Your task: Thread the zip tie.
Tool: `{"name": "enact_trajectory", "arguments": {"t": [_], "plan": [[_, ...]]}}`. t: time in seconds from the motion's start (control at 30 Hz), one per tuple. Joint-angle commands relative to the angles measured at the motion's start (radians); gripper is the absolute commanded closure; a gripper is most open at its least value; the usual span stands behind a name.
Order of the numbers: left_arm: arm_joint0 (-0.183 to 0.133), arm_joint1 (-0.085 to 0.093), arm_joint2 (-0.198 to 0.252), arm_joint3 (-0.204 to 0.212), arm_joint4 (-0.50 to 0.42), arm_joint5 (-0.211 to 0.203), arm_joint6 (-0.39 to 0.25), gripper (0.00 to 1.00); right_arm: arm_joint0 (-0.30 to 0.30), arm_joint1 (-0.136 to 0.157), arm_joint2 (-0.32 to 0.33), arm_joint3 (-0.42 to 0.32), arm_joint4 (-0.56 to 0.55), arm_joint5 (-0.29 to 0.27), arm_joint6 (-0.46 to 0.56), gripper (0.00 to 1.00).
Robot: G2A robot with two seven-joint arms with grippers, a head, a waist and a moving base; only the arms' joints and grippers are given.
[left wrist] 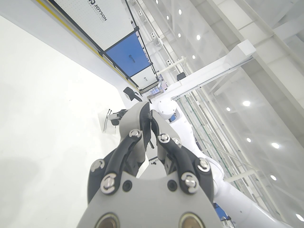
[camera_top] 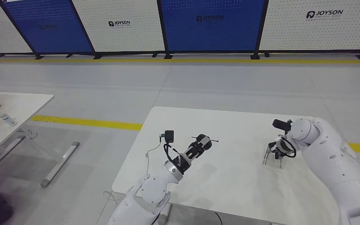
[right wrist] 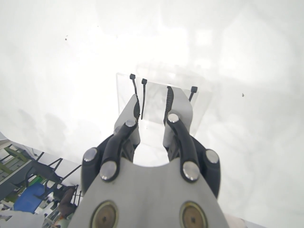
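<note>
Right claw [right wrist: 152, 96] is wide over the zip ties [right wrist: 143, 98]; left claw [left wrist: 150, 116] is pinched shut. I think nothing is threaded yet.

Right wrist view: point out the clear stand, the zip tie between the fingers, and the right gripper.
clear stand [right wrist: 124, 88], right wrist view, bare part beside one finger.
zip tie [right wrist: 143, 99], right wrist view, middle of its strap.
right gripper [right wrist: 154, 93], right wrist view, midway between its fingertips.

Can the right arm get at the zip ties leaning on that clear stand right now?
Probably yes. The right pincer is open right at the clear stand. One zip tie shows in the gap between its fingers, and nothing seems to block the way.
</note>
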Motion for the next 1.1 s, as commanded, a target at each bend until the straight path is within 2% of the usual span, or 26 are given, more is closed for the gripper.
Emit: {"name": "enact_trajectory", "arguments": {"t": [0.0,0.57,0.67,0.8,1.07], "plan": [[0.0,0.0,0.0,0.0,0.0,0.0,0.0,1.0,0.007,-0.007,-0.005,0.018,0.001,-0.004,-0.002,0.75],[0.0,0.0,0.0,0.0,0.0,0.0,0.0,1.0,0.057,-0.056,-0.027,0.134,0.008,-0.028,-0.019,0.8],[0.0,0.0,0.0,0.0,0.0,0.0,0.0,1.0,0.061,-0.061,-0.028,0.148,0.009,-0.033,-0.023,0.83],[0.0,0.0,0.0,0.0,0.0,0.0,0.0,1.0,0.065,-0.066,-0.025,0.167,0.011,-0.046,-0.029,0.8],[0.0,0.0,0.0,0.0,0.0,0.0,0.0,1.0,0.067,-0.07,-0.02,0.179,0.005,-0.053,-0.037,0.85]]}}
